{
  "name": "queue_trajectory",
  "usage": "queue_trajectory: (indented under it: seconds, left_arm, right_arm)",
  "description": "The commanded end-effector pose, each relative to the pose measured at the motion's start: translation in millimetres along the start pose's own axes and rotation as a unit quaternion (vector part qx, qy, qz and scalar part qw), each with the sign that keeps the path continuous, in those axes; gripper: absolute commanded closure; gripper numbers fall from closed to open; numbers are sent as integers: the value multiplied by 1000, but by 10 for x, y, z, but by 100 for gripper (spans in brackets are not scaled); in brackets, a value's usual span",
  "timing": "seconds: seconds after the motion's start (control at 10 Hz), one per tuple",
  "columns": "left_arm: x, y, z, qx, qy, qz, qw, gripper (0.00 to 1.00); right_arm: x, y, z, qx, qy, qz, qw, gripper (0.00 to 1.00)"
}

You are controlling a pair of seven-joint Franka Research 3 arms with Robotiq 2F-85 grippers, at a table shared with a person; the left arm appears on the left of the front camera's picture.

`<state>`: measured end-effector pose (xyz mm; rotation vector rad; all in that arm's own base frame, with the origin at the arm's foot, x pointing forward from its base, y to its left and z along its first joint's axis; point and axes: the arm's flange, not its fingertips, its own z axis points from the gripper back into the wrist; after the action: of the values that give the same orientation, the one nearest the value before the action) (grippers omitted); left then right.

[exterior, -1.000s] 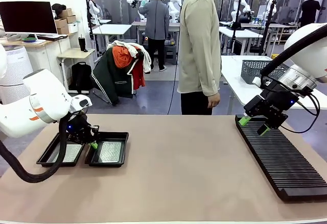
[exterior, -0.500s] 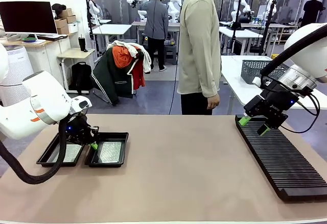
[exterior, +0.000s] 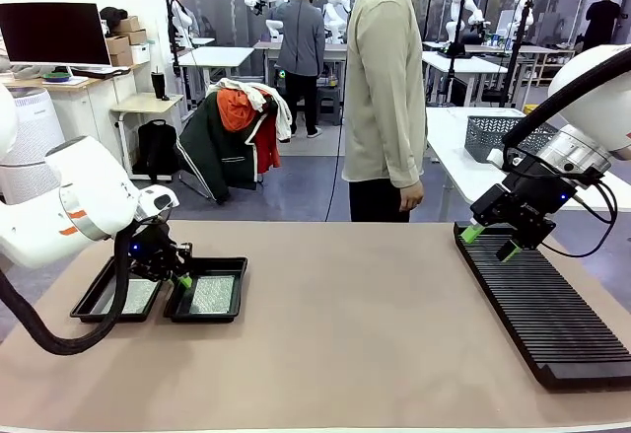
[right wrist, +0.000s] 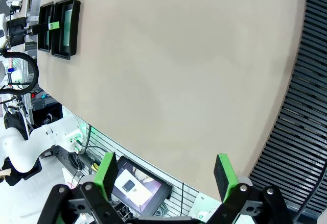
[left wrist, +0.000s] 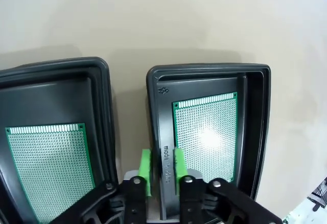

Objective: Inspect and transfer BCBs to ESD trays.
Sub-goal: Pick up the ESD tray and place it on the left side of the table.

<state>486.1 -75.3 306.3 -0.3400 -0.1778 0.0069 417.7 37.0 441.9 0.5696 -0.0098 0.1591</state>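
While its two green pads straddle the left rim of the right-hand ESD tray (left wrist: pixel 207 132), the left hand (left wrist: pixel 162 165) sits low at the tray's edge, fingers narrowly apart with the black wall between them; whether they press it or have just slackened I cannot tell, though the placement suggests nudging or squaring the tray beside its twin. A BCB (left wrist: pixel 207 132) lies flat on that tray's floor, glare at its centre, and a second BCB (left wrist: pixel 48 170) lies flat in the other ESD tray (left wrist: pixel 56 81) just beside it, a narrow strip of tan surface (left wrist: pixel 168 20) between the rims. Both boards look seated, so the transfer seems largely done.

Across the surface, the right hand (exterior: pixel 488 239) hovers wide open and holds nothing, poised over the far end of the long black slotted rack (exterior: pixel 542 305), probably where boards are drawn from.

Its own wrist view shows spread pads and rack ribs, with the trays far off. From the front, the left arm hides the rim contact but shows both trays near the left edge and a person (exterior: pixel 386 88) standing behind.
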Motion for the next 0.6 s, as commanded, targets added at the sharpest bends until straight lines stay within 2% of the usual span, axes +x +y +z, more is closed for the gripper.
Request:
queue_trajectory:
  seconds: [0.0,0.1,0.2,0.3,0.4,0.5]
  left_arm:
    - [-29,-137,93,23,-5,0,1000,55]
    - [-46,-211,162,32,-9,-3,999,43]
    - [-60,-301,258,47,-12,-5,999,54]
    - [-72,-381,351,63,-11,-7,998,24]
    - [-83,-454,434,79,-9,-11,997,36]
    - [-106,-540,549,103,-4,-16,995,6]
  right_arm:
    - [-4,20,-11,0,-7,-10,1000,0]
    - [-4,20,-11,0,-7,-10,1000,0]
    - [-4,20,-11,0,-7,-10,1000,0]
    - [-4,20,-11,0,-7,-10,1000,0]
    - [-4,20,-11,0,-7,-10,1000,0]
    - [-4,20,-11,0,-7,-10,1000,0]
